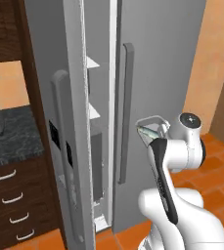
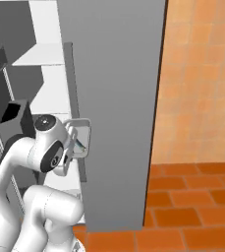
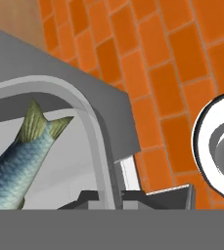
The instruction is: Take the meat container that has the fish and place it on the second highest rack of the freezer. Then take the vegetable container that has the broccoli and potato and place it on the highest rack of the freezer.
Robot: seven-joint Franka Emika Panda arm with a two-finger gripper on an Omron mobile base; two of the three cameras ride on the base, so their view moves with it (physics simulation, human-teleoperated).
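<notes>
Progress: judged from the scene, step 1 of 2 is under way. The meat container (image 1: 151, 128) with the fish (image 3: 16, 156) is lifted but not yet on a freezer rack. The vegetable container is still to be fetched.
End effector: the end effector (image 3: 119, 196) is closed narrowly on the container's pale rim, one fingertip on each side of the wall.
Container: held just ahead of the end effector, beside the freezer door (image 1: 147, 58).
Racks: white freezer racks (image 1: 93, 63) lie beyond the container, inside the opening.

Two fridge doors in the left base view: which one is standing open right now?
The left door, swung toward the camera so its edge faces us, showing white shelves inside. The right door, beside the held fish container, sits shut.
</notes>
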